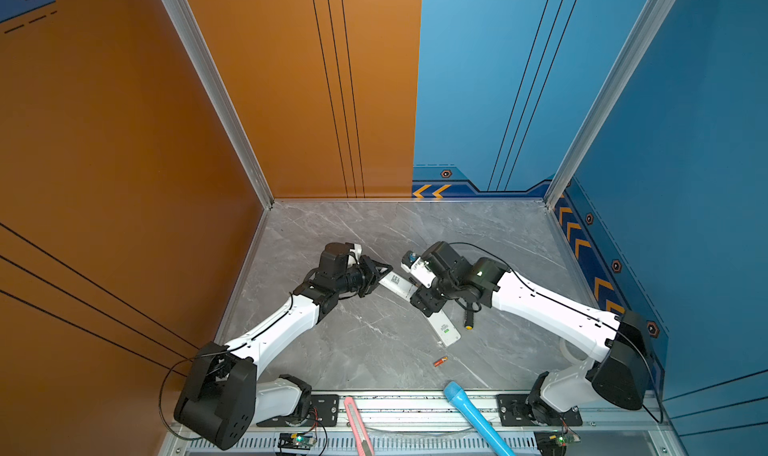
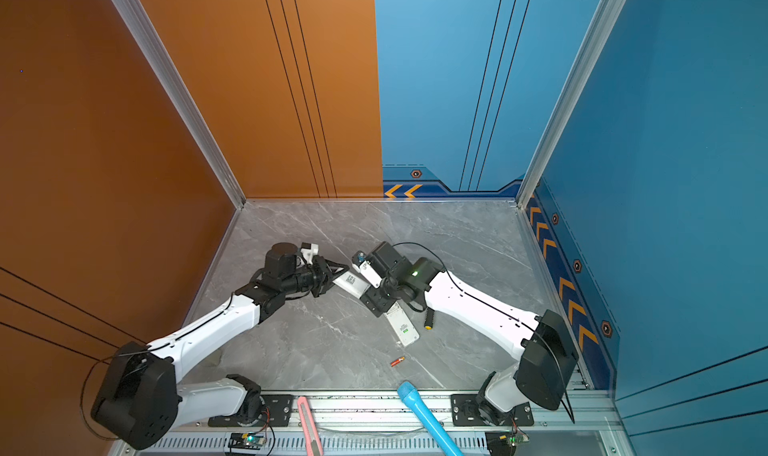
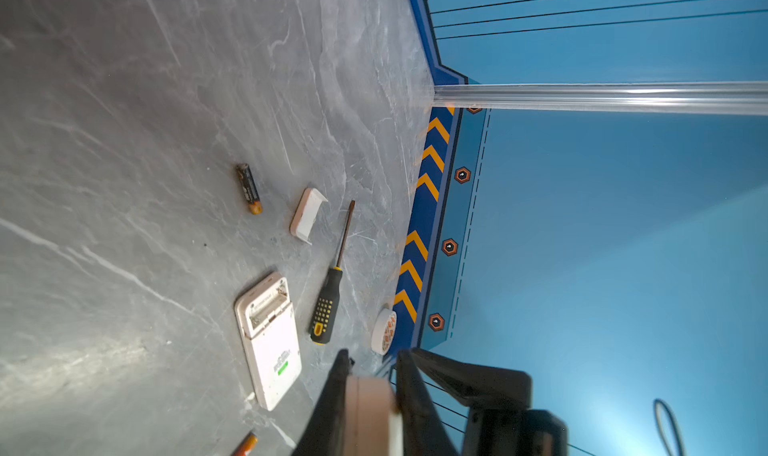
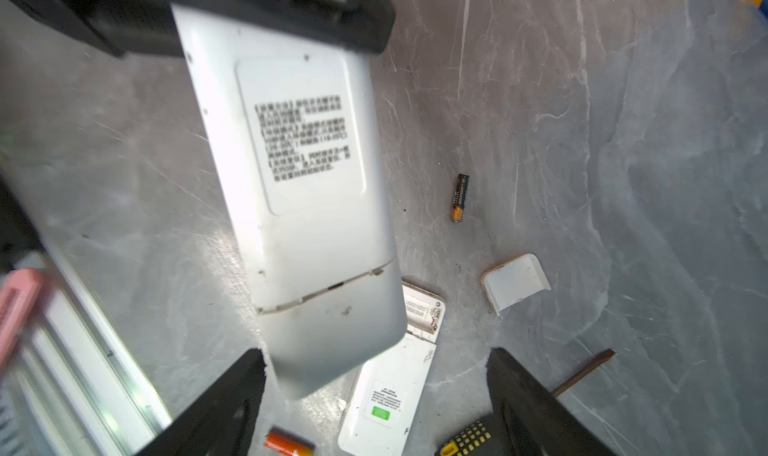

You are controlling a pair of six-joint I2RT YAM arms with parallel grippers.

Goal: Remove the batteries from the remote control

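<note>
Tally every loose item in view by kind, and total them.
White plastic remote controls: 2, held remote, open remote
Small cylindrical batteries: 2, red-orange battery, black-and-orange battery
White battery cover: 1
Black-and-yellow-handled screwdriver: 1
White tape roll: 1
Pink utility knife: 1
Blue plastic flashlight: 1
Total: 9

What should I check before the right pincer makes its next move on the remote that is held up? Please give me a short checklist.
1. Left pincer grips the held remote: ok, shut on one end.
2. Right pincer is ready: ok, open, the free end shows between its fingers.
3. End cover of the held remote is off: not ok, it looks closed.
4. Batteries inside it: cannot tell, the cover hides them.
5. Second remote is emptied: ok, its compartment is open and looks empty.
6. Red-orange battery and black-and-orange battery: ok, on the table, apart from both pincers.
</note>
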